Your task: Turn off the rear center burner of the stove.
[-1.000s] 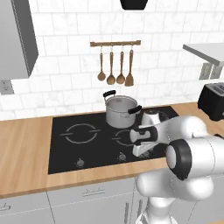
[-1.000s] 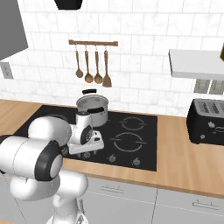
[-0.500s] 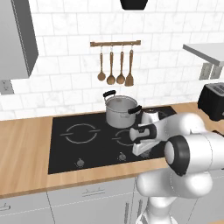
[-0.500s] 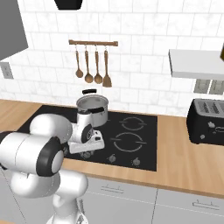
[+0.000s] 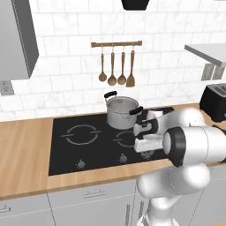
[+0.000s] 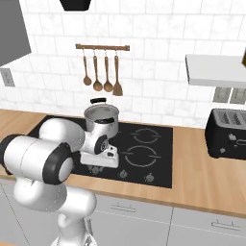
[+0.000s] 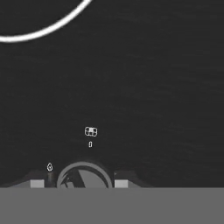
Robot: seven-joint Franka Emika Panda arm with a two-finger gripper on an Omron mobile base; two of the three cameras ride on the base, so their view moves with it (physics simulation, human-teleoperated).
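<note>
Since the earlier frame, the gripper has turned above the small round silver knob of the wide black glass stove, jaws open around it. An off-centre grip could slip.

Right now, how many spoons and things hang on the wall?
4: all on the wooden rail above the pot, side by side: three spoons, then a spatula rightmost.
</note>
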